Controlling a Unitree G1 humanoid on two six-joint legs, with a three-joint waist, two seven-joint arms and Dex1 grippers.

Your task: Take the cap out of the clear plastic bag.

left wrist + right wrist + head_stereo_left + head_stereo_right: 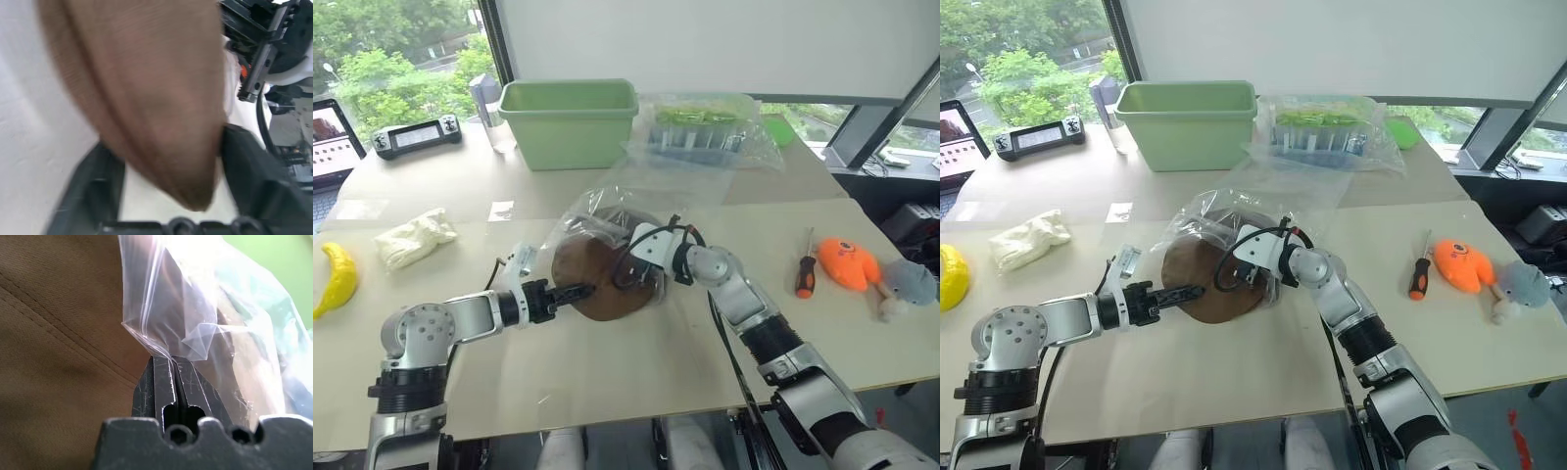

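The left gripper is reaching in from the near left, its two black fingers sitting on either side of the near rim of the round, dark brown soft fabric cap. The cap is lying half out of the thin, wrinkly clear plastic bag at mid-table. The right gripper is pinching a fold of that film, jaws fully together. Beyond is standing a pale green plastic tub.

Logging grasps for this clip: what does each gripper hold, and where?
Right gripper: clear plastic film bag, pinched at its edge. Left gripper: nothing yet, its fingers closing around the dark brown fabric cap's rim.
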